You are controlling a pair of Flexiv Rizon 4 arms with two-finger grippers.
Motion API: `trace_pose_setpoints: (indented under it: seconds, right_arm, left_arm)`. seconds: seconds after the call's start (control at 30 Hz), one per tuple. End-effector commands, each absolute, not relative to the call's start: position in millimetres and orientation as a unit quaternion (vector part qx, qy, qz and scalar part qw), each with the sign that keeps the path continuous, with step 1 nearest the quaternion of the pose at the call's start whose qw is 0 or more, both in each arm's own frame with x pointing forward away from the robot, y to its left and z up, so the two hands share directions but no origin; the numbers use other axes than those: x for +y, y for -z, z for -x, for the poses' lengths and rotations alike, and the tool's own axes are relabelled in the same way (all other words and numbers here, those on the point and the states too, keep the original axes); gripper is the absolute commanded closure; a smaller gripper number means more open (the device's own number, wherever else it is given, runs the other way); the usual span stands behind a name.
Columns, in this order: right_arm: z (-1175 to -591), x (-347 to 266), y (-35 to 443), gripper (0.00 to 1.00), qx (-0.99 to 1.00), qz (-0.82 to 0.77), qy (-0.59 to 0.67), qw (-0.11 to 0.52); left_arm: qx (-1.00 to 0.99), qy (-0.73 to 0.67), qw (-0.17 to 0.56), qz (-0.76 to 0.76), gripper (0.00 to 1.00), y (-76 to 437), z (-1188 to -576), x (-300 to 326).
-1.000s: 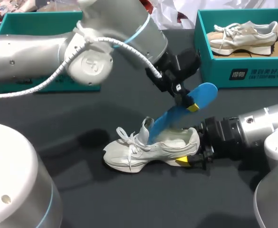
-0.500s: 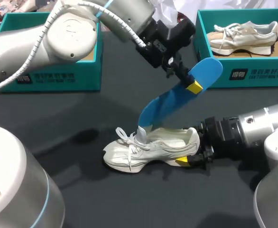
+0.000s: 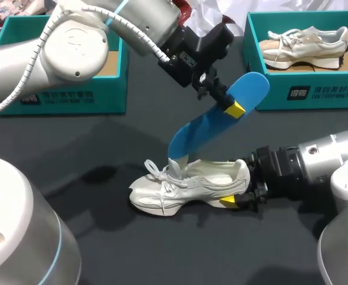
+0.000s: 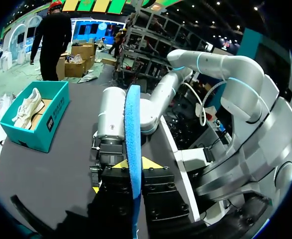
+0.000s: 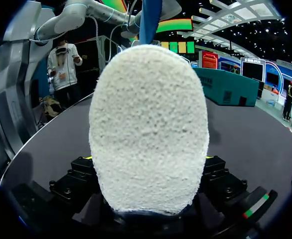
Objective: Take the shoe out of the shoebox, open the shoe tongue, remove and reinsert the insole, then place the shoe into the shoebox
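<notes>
A white shoe point(image 3: 186, 184) lies on the dark table, toe to the left. My right gripper point(image 3: 236, 200) is at its heel, and in the right wrist view the heel point(image 5: 148, 129) fills the space between the fingers, which press on both sides. Above the shoe, my left gripper point(image 3: 233, 108) is shut on the heel end of a blue insole point(image 3: 203, 130). The insole slants down, its toe end right at the shoe's tongue. The left wrist view shows the insole point(image 4: 132, 124) edge-on between the two yellow tips of the left gripper point(image 4: 133, 164).
A teal shoebox point(image 3: 304, 89) at the back right holds a beige shoe point(image 3: 304, 41). A second teal box point(image 3: 61, 98) stands at the back left, behind my left arm. Bare dark table lies in front of the shoe.
My left arm has risen and swung back, lifting the blue insole up out of the shoe until only its toe end is at the tongue. The right arm and shoe stayed put.
</notes>
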State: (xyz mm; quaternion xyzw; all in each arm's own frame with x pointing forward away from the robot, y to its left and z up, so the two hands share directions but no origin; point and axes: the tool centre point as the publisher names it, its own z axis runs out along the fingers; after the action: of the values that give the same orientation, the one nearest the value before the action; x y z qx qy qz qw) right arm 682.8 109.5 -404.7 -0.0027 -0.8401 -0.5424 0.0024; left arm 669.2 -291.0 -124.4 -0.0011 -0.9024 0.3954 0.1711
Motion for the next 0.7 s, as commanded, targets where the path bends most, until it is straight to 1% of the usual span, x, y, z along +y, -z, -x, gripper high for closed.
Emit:
trace_pose_setpoints:
  seconds: [0.03, 0.23, 0.33, 0.7]
  right_arm:
    - [-682.1, 110.9, 405.5, 1.00, -0.841, 0.004, 0.541, 0.002]
    - [-682.1, 110.9, 405.5, 1.00, -0.841, 0.004, 0.541, 0.002]
    - [-682.1, 110.9, 405.5, 1.00, -0.841, 0.004, 0.541, 0.002]
    - [-682.1, 110.9, 405.5, 1.00, -0.841, 0.004, 0.541, 0.002]
  left_arm:
    - [-0.892, -0.419, 0.170, 0.002, 1.00, 112.7, -668.7, -292.0]
    - [-0.821, -0.547, 0.162, -0.002, 1.00, 45.1, -652.6, -288.1]
    - [-0.772, -0.604, 0.198, -0.003, 1.00, 11.2, -644.9, -288.9]
    - [-0.772, -0.604, 0.198, -0.003, 1.00, 11.2, -644.9, -288.9]
